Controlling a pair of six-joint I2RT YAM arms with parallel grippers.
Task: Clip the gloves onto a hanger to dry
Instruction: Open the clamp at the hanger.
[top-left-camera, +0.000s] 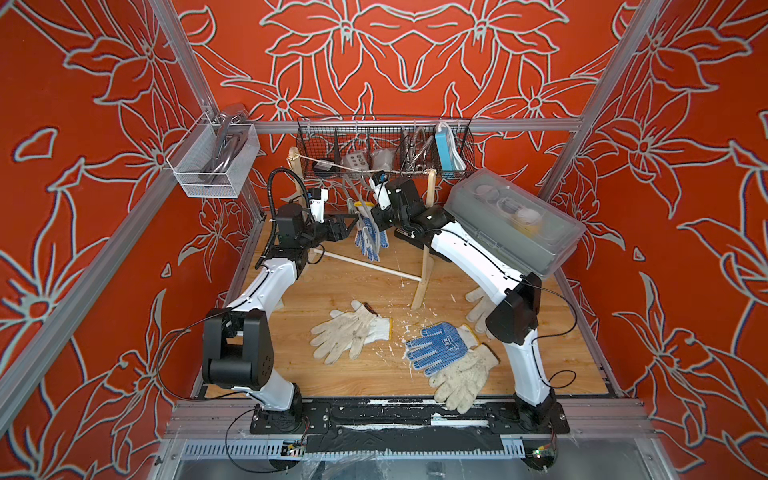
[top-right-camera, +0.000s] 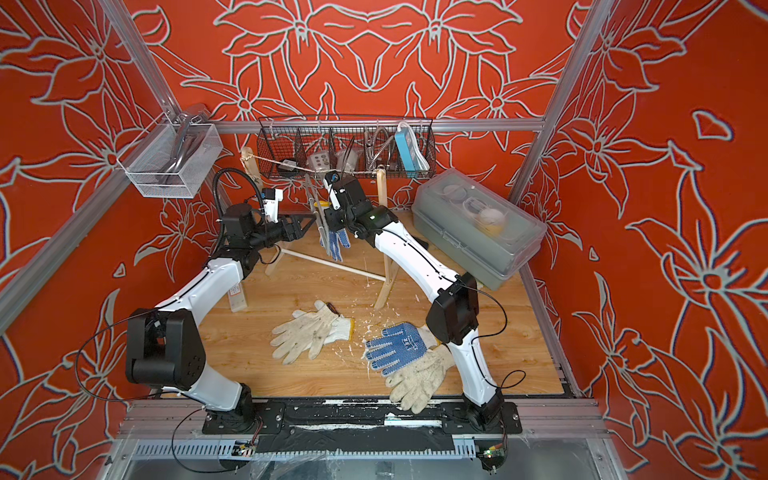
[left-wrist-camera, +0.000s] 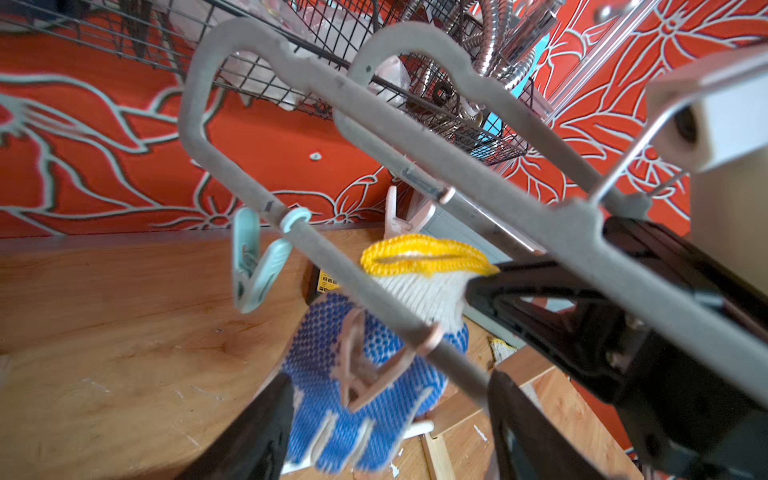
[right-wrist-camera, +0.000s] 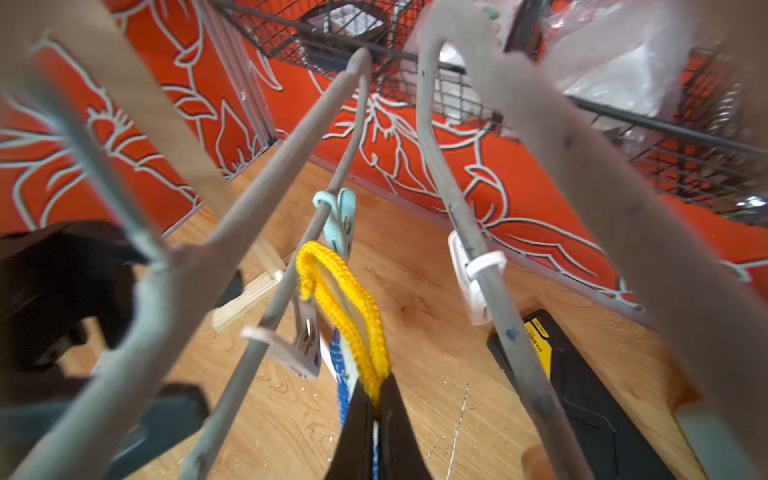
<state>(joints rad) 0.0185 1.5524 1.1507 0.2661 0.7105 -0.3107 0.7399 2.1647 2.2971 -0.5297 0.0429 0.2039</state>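
Note:
A grey hanger (left-wrist-camera: 457, 166) with clips hangs at the back of the table. My right gripper (right-wrist-camera: 376, 395) is shut on the yellow-edged cuff (right-wrist-camera: 345, 291) of a blue-dotted glove (top-left-camera: 370, 239), holding it up against the hanger's lower bar (right-wrist-camera: 266, 307). My left gripper (left-wrist-camera: 390, 386) is open, its fingers apart on either side of a pinkish clip (left-wrist-camera: 365, 365) that hangs in front of the glove's blue palm (left-wrist-camera: 320, 332). Several more gloves lie on the table: an off-white one (top-left-camera: 353, 332), a blue-dotted one (top-left-camera: 436, 347) and an off-white one (top-left-camera: 465, 378) under it.
A teal clip (left-wrist-camera: 253, 266) and a white clip (right-wrist-camera: 473, 274) also hang on the hanger. A black wire basket (top-left-camera: 386, 145) sits behind it, with a lidded plastic box (top-left-camera: 515, 220) at the right and a mesh basket (top-left-camera: 212, 162) at the left. A wooden dowel (top-left-camera: 365, 264) crosses the table.

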